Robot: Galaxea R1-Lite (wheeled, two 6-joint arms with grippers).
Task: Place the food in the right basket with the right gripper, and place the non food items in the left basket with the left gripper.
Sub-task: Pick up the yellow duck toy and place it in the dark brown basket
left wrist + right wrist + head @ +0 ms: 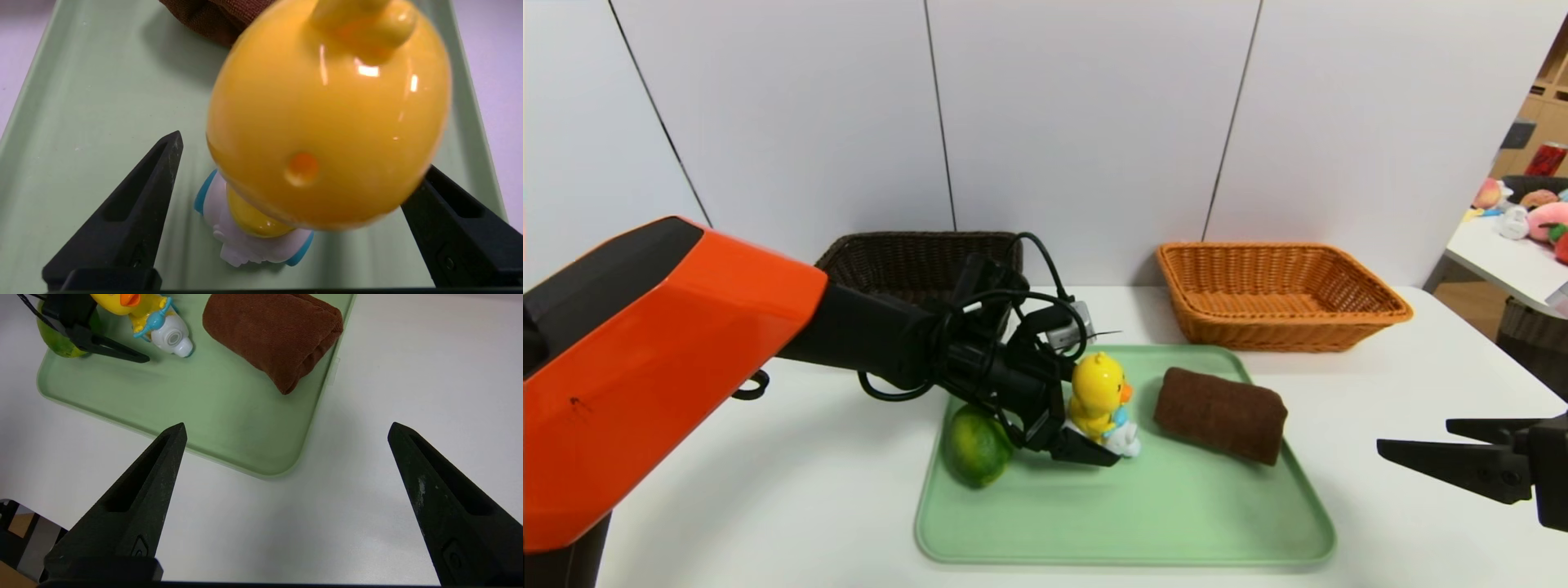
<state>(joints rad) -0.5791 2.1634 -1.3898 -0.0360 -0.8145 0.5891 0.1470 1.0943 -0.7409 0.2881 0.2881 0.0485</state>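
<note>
A yellow toy duck (1098,392) with a white and blue base stands upright on the green tray (1135,514). My left gripper (1104,445) is open around it, one finger on each side, and the duck (327,114) fills the gap without being pinched. A green citrus fruit (974,445) lies at the tray's left edge, left of that gripper. A rolled brown towel (1221,414) lies on the tray's right part. My right gripper (1414,434) hovers open over bare table right of the tray, holding nothing. The dark left basket (915,257) and the orange right basket (1278,294) stand behind the tray.
The left arm and its cables cover part of the dark basket. White wall panels close off the table's back. A second table (1494,261) with plush toys stands at the far right. The tray's near corner (282,465) lies just ahead of my right gripper (287,424).
</note>
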